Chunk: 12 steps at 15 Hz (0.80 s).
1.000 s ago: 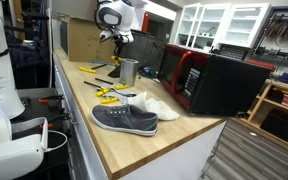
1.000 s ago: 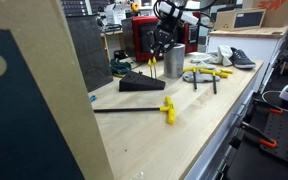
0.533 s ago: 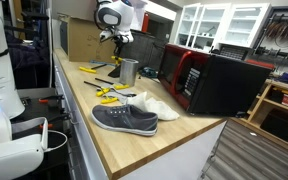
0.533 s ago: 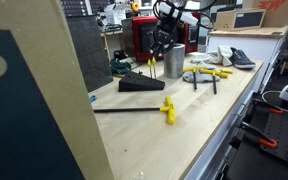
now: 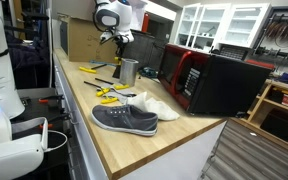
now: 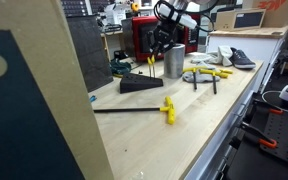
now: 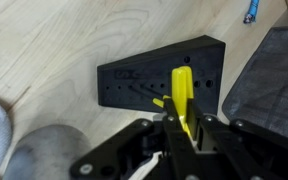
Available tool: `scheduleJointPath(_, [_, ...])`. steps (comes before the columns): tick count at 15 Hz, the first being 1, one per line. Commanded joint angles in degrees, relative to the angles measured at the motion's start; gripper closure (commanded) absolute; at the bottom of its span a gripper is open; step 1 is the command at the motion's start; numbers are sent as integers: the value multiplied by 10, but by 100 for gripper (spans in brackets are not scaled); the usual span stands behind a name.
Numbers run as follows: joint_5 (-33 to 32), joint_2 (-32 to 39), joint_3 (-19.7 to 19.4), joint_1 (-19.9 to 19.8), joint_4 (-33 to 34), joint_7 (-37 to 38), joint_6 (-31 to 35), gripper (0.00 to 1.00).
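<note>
The fingers [image 7: 171, 132] are clamping shut on a yellow tool [image 7: 182, 92], holding it clear of the wooden bench [image 7: 44, 50]. The black wedge-shaped block [image 7: 134, 80] is lying directly beneath the gripper [image 6: 154, 54], apart from it. The tool's long axis is running on from the fingers toward the block's small holes [image 7: 136, 93].

Exterior views face the workbench [image 5: 109, 150] from opposite ends — wrist looks down.

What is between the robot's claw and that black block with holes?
Only the yellow tool that the claw grips, hanging over the black block, as the wrist view shows.
</note>
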Motion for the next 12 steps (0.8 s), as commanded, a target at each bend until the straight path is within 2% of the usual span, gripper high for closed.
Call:
scheduleJointPath(1, [6,-6,1,2,-32,13,52,96])
scheduleJointPath(12, [29,-36,-9,-8,-61,0,42,96])
